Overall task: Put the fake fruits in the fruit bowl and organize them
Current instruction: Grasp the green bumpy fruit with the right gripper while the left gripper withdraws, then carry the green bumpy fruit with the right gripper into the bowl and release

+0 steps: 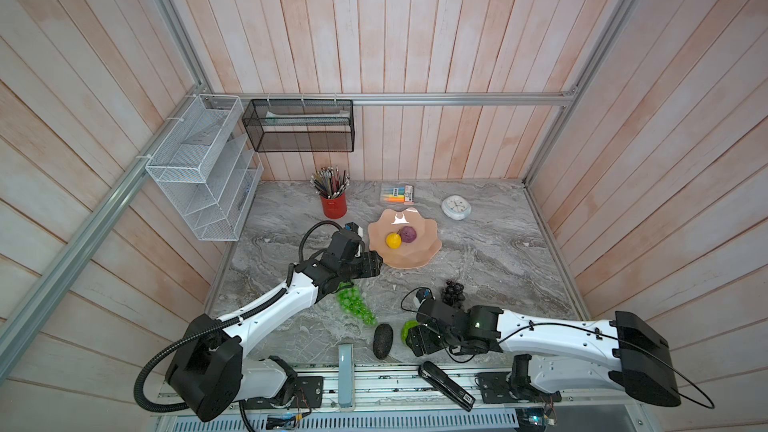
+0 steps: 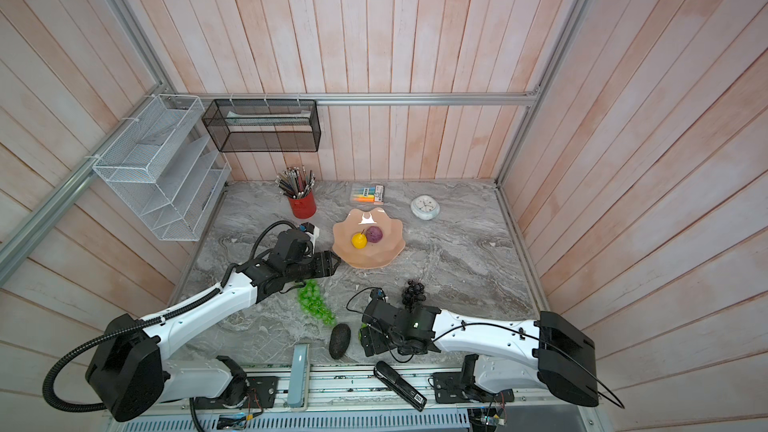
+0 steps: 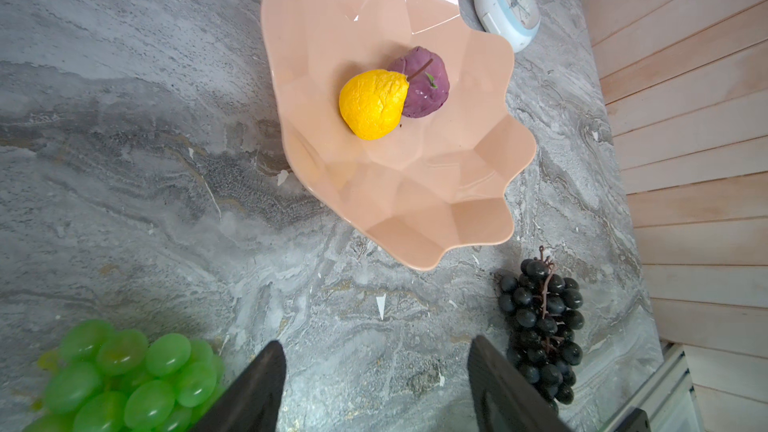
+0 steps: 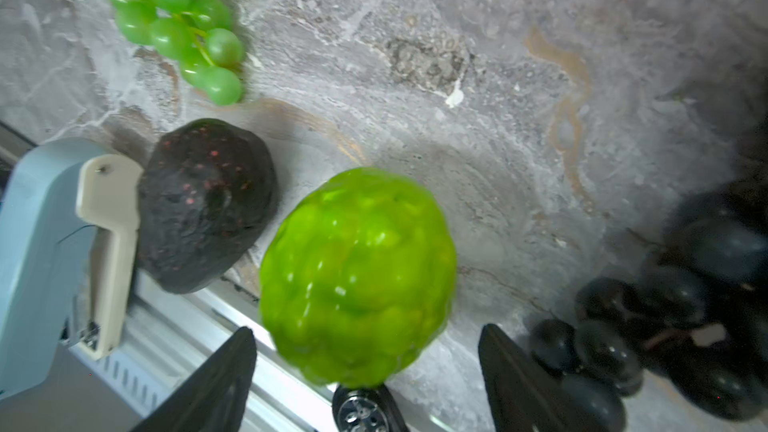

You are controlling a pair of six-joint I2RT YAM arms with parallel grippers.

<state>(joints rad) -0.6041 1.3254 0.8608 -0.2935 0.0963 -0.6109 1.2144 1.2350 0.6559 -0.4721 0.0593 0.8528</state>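
Observation:
The peach-pink fruit bowl [image 1: 409, 258] [image 3: 436, 184] holds a yellow ball [image 1: 393, 240] [image 3: 372, 103] and a purple ball [image 1: 408, 233] [image 3: 426, 85], touching each other. My left gripper [image 1: 377, 264] [image 3: 376, 371] hovers open and empty just outside the bowl's near-left rim. Green grapes [image 1: 355, 305] [image 3: 133, 376] lie under that arm. My right gripper [image 1: 414, 340] [image 4: 366, 328] is open around the bumpy lime-green ball [image 1: 407, 328] [image 4: 357, 272], with gaps on both sides. The avocado [image 1: 382, 340] [image 4: 205, 205] lies beside the ball. Black grapes [image 1: 453, 292] [image 4: 685, 305] sit behind the right wrist.
A red pencil cup [image 1: 333, 203], a highlighter pack [image 1: 398, 194] and a white clock [image 1: 456, 206] stand behind the bowl. A pale blue stapler [image 1: 345, 376] and a black device [image 1: 446, 384] lie on the front rail. Wire racks hang on the left and back walls.

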